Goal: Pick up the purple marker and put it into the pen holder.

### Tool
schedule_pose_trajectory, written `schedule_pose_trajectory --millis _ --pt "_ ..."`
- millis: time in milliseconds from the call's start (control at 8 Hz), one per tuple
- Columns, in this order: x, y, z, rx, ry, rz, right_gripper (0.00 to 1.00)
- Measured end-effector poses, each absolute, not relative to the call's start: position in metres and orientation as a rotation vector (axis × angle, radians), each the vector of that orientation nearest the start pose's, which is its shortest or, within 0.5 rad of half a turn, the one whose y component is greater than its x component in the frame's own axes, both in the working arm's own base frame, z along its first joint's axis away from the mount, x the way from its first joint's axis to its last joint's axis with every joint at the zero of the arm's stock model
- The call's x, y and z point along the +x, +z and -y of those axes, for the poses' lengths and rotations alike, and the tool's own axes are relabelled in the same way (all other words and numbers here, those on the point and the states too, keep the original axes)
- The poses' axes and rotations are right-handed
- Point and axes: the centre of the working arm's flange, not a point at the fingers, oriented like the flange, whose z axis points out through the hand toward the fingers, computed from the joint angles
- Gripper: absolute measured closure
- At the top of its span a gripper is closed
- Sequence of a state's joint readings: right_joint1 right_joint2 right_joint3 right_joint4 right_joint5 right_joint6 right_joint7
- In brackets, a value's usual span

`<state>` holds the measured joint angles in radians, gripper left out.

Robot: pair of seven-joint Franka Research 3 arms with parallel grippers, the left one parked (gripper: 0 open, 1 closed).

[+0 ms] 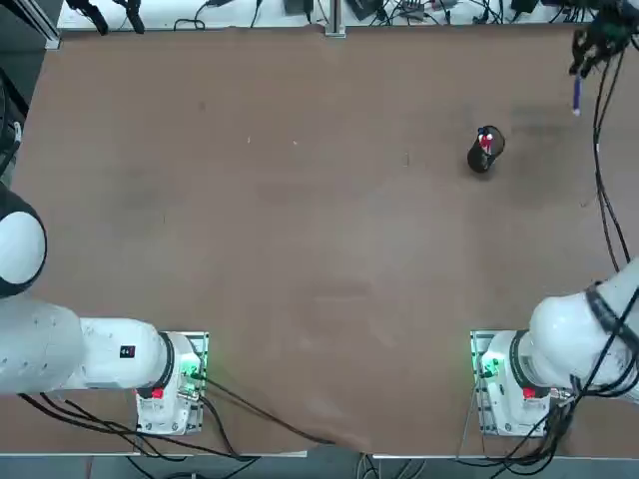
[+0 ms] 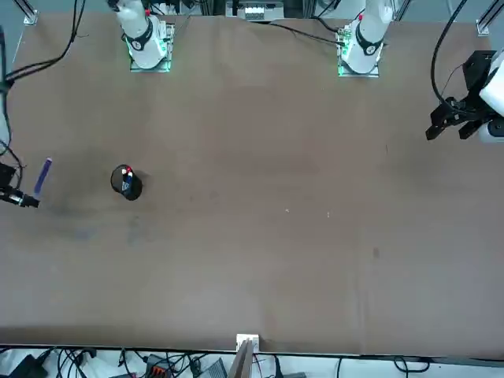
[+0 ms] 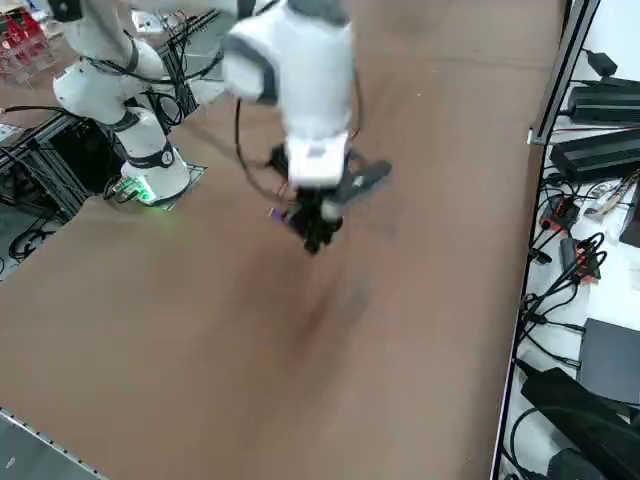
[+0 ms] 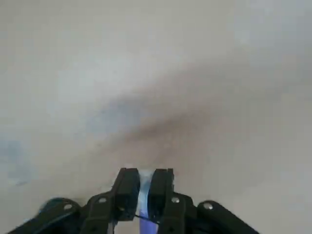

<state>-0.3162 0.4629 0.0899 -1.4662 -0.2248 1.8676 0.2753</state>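
The right arm's black two-finger gripper [image 4: 142, 189] was pinching the thin violet-blue purple marker [image 1: 576, 97] between its fingers [image 4: 126, 190], holding it raised above the brown table [image 1: 300, 249] near the far right corner, the marker sticking out sideways from the jaws. The small black cylindrical pen holder [image 1: 483, 152] stood upright on the table nearby, apart from the gripper, with a red and white pen [image 1: 486, 142] inside it
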Motion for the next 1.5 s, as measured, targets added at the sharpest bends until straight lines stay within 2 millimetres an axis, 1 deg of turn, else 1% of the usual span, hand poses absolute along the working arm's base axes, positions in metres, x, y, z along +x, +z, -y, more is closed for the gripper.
schedule_pose_trajectory --millis 125,250,500,625,875,1125,1375,1500 --pt "0.669 0.416 0.15 -3.288 0.077 -0.861 0.85" --pt "0.672 0.415 0.128 -3.322 0.043 -1.027 0.85" --pt "0.673 0.413 0.096 -3.342 -0.063 -1.401 0.85" --pt "0.675 0.408 0.077 -3.319 -0.153 -1.604 0.85" --pt "0.671 0.394 0.033 -3.231 -0.331 -1.981 0.85" --pt "0.66 0.377 -0.015 -3.104 -0.538 -2.34 0.85" --pt "0.645 0.349 -0.073 -2.934 -0.776 -2.616 0.85" --pt "0.638 0.333 -0.093 -2.857 -0.937 -2.722 0.85"
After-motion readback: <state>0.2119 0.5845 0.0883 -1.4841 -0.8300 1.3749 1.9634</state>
